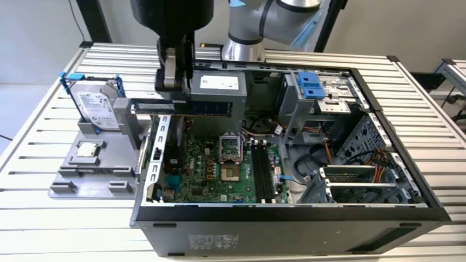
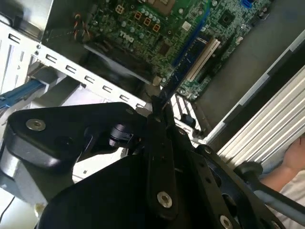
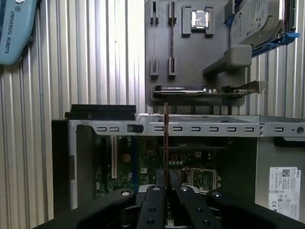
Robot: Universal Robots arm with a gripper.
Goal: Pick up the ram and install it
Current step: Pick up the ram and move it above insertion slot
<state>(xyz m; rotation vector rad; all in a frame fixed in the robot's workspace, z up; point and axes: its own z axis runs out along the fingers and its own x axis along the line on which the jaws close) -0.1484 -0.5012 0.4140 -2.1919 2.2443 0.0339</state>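
Observation:
In the exterior view my black gripper [image 1: 174, 98] hangs over the open computer case's rear wall on that view's left, shut on the ram [image 1: 211, 107]. The ram is a thin dark blue-green strip held level in the air, above the motherboard [image 1: 211, 169] and in front of the power supply [image 1: 218, 84]. In the first wrist view the ram [image 3: 165, 138] shows edge-on, reaching out from the gripper [image 3: 165, 188] across the case's metal rim [image 3: 200, 128]. In the second wrist view the strip [image 2: 165, 90] sticks out from the gripper [image 2: 155, 112] towards the board. The long black memory slots [image 1: 259, 169] lie lower, towards the exterior view's right.
A grey parts holder [image 1: 73, 183] beside the case carries a silver-topped hard drive in a blue frame [image 1: 96, 103] and a processor [image 1: 87, 148]. Drive cages [image 1: 320, 93] and cables [image 1: 320, 164] crowd the case towards the exterior view's right. A person's hand [image 2: 296, 152] shows beyond the slatted table.

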